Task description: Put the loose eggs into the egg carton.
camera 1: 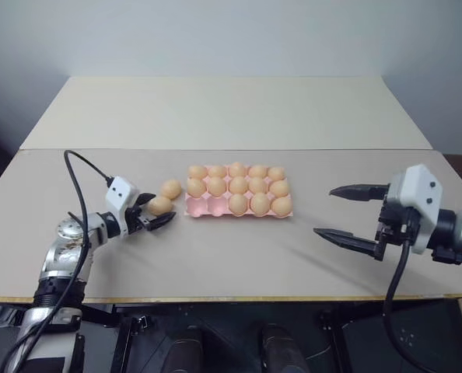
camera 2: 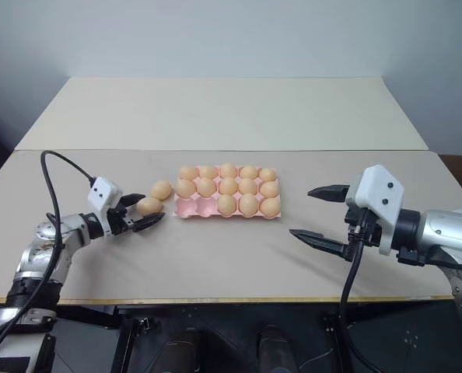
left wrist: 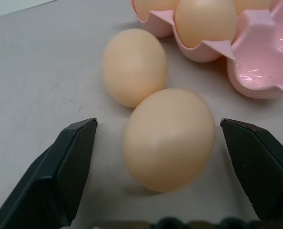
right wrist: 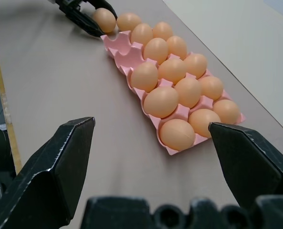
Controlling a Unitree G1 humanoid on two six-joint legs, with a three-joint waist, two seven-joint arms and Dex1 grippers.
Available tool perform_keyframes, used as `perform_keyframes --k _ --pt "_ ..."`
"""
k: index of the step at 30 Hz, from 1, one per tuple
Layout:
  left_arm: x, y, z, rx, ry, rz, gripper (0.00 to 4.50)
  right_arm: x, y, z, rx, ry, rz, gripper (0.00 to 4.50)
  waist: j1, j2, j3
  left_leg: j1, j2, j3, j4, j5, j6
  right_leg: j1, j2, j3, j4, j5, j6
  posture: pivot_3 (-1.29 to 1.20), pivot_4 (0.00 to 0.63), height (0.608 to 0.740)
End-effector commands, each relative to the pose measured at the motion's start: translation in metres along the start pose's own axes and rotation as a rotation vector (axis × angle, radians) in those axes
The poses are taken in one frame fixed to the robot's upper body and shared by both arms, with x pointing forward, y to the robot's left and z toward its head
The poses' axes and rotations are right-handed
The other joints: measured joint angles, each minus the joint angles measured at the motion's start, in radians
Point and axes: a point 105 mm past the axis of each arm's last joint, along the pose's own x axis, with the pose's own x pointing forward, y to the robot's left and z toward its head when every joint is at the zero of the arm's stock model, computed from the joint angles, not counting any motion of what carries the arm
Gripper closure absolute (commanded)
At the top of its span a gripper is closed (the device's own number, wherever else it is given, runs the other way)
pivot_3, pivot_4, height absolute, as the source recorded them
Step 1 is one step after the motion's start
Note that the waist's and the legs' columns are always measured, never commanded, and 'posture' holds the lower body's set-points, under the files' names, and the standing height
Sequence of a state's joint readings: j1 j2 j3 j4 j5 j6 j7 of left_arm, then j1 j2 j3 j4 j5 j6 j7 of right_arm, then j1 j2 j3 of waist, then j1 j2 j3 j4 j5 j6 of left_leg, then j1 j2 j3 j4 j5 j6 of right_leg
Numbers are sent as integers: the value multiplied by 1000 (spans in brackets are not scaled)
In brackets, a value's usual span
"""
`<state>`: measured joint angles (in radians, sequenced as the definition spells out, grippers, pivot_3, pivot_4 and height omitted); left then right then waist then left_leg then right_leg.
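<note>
The right gripper point(camera 1: 344, 213) hangs nearest the table's front edge, above the tan table point(camera 1: 231, 256), its two black fingers point(right wrist: 60, 167) spread wide with nothing between them. Ahead of it and towards the left arm lies the pink egg carton point(camera 1: 215, 208), well apart from its tips.

The left gripper point(camera 2: 141, 210) sits low over the table, fingers likewise spread, and the nearer loose egg point(left wrist: 167, 138) lies between them; in the left wrist view a gap shows on each side of this egg, so neither finger point(left wrist: 70, 162) touches it. Just beyond the gripper's tips, touching or almost touching the first egg, lies the second loose egg point(left wrist: 134, 67), which is just beside the carton's end wall.

The carton holds thirteen eggs point(camera 1: 238, 185): the far and middle rows are full, while the near row has three eggs and two empty cups point(camera 1: 206, 206) at the end closest to the left gripper.

No brand, label or writing can be read on the carton, eggs or grippers.
</note>
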<state>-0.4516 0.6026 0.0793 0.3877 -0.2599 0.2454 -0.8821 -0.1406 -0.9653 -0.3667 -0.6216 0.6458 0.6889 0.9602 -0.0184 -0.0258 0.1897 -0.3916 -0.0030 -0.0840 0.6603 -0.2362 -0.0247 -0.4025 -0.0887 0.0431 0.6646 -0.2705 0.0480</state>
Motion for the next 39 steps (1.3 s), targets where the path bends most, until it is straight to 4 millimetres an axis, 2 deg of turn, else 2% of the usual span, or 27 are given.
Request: perform_keyframes --k 1,3,5,6,11,14,17,20,24,29,33,36,39 --pt "0 5 6 31 -6 9 368 -5 0 12 -46 -12 -13 0 0 0 0 0 0 0 0 0 0 0 0 0 0 0 0 0 150 740" --pt "-1 4 5 32 -7 1 814 -5 0 11 -40 -8 -15 0 0 0 0 0 0 0 0 0 0 0 0 0 0 0 0 0 150 740" --pt "-5 6 7 31 -13 6 1550 -5 0 10 -37 -3 -17 0 0 0 0 0 0 0 0 0 0 0 0 0 0 0 0 0 150 740" --pt "-9 7 7 42 -8 8 1769 -5 0 11 -31 -6 -16 0 0 0 0 0 0 0 0 0 0 0 0 0 0 0 0 0 150 740" --pt "-32 12 9 92 2 35 1769 -6 -1 10 -22 -5 -16 0 -7 0 0 0 0 0 0 0 0 0 0 0 0 0 0 0 150 740" --pt "-53 5 28 138 -43 -23 1769 -6 -2 11 -18 -7 -18 0 -5 0 0 0 0 0 0 0 0 0 0 0 0 0 0 0 150 740" --pt "-63 -11 49 168 -80 -120 1769 -6 -1 11 -17 -12 -14 0 1 0 0 0 0 0 0 0 0 0 0 0 0 0 0 0 150 740" --pt "-46 -39 77 171 -185 -224 1769 -3 -2 11 -24 -16 -20 0 14 0 0 1 0 0 0 0 0 1 -1 0 -1 0 0 0 150 740" --pt "-16 -61 90 179 -238 -302 1769 -1 -4 13 -35 -22 -28 0 15 -1 0 1 -1 0 1 0 0 3 -1 0 -2 0 1 0 150 740" --pt "24 -76 93 192 -228 -383 1769 0 -8 16 -37 -25 -55 0 2 -1 -1 0 -1 0 1 0 0 1 0 0 -1 0 1 0 150 740" --pt "44 -79 86 224 -177 -409 1769 -1 -7 16 -35 -23 -64 0 -1 -1 -1 0 -1 0 1 0 0 1 0 0 -1 0 1 0 150 740" --pt "51 -78 82 243 -143 -423 1769 -2 -7 17 -32 -21 -77 0 -1 -1 -1 0 -1 0 1 0 0 1 0 0 -1 0 1 0 150 740" --pt "48 -81 85 220 -148 -487 1247 -2 -7 16 -26 -18 -90 0 0 -1 -1 -1 -1 0 1 0 0 1 0 0 -1 0 1 0 150 740"
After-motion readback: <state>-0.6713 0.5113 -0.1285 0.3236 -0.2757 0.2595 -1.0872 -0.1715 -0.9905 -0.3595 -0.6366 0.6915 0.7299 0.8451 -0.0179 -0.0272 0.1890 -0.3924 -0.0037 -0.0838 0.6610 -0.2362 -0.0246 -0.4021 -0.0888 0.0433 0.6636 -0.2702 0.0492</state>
